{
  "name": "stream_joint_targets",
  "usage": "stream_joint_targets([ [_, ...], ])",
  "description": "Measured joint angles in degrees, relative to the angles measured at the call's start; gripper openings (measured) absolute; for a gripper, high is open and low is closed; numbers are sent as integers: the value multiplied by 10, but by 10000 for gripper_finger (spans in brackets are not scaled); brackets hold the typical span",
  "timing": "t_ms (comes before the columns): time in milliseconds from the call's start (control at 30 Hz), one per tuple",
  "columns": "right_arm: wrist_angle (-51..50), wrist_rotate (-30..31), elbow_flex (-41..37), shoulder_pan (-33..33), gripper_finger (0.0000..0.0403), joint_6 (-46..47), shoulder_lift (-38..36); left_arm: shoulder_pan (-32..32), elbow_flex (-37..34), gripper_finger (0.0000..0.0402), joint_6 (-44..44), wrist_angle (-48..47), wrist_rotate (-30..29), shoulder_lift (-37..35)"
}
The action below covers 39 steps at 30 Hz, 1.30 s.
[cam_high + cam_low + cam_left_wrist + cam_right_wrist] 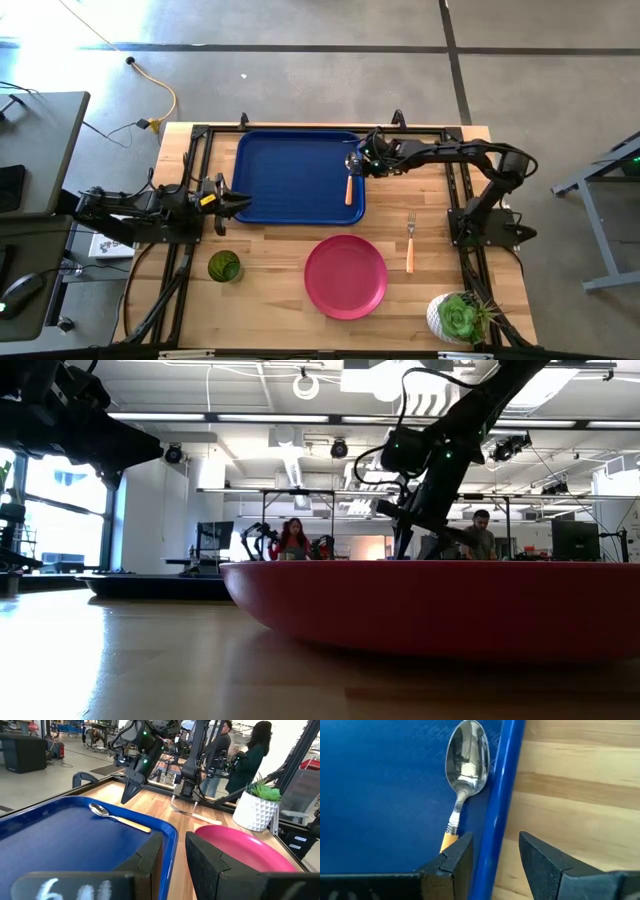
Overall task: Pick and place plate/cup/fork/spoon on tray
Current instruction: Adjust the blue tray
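High view: spoon inside tray (no legible writing).

Your high camera looks straight down on the bench; the low one skims its top. Both wrist cameras see the same spoon, only the right one up close.

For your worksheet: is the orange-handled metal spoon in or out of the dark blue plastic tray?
In. The spoon lies inside the tray's raised rim.

No text, label or number can be read anywhere, save what looks like a 6 in white on the left gripper.
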Motion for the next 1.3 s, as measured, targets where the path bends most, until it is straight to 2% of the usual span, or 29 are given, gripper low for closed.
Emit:
stream_joint_targets([
  [467,10,2,0,0,149,-1,42,0,0,76,0,0,-4,0],
  [667,7,23,0,0,149,6,44,0,0,76,0,0,-4,0],
  [1300,-101,60,0,-19,149,30,6,0,0,76,0,1,-5,0],
])
